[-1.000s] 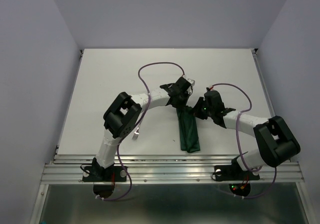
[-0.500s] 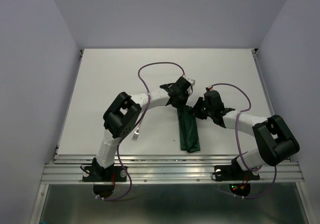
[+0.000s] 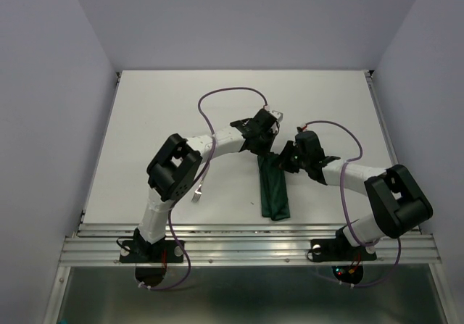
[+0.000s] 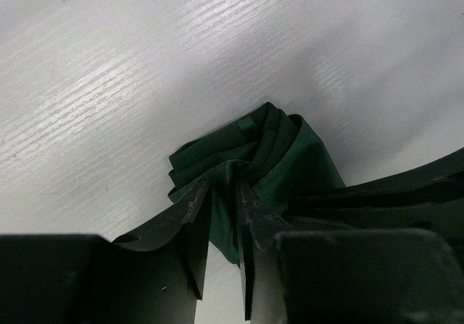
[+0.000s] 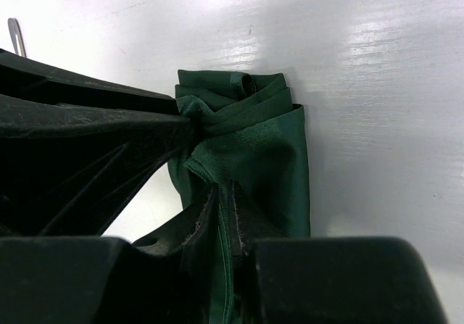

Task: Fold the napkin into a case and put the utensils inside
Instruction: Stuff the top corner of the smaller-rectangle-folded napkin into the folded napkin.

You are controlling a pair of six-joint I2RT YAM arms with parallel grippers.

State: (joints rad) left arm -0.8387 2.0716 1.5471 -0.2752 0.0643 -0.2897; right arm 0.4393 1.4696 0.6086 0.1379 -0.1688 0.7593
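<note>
Here, our left gripper pinches the bunched dark green cloth napkin. Our right gripper clamps it too.

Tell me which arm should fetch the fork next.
Left, probably. The fork lies left of the napkin, close beside the left arm; the right gripper, clamped on the napkin's far end, would have to cross the cloth.

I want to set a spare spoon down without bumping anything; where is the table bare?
Crowded: the middle, where the left tool and right tool meet at the napkin, and by the fork. Free: the far strip of table beyond them, and the left side between the left arm and the table edge.
</note>
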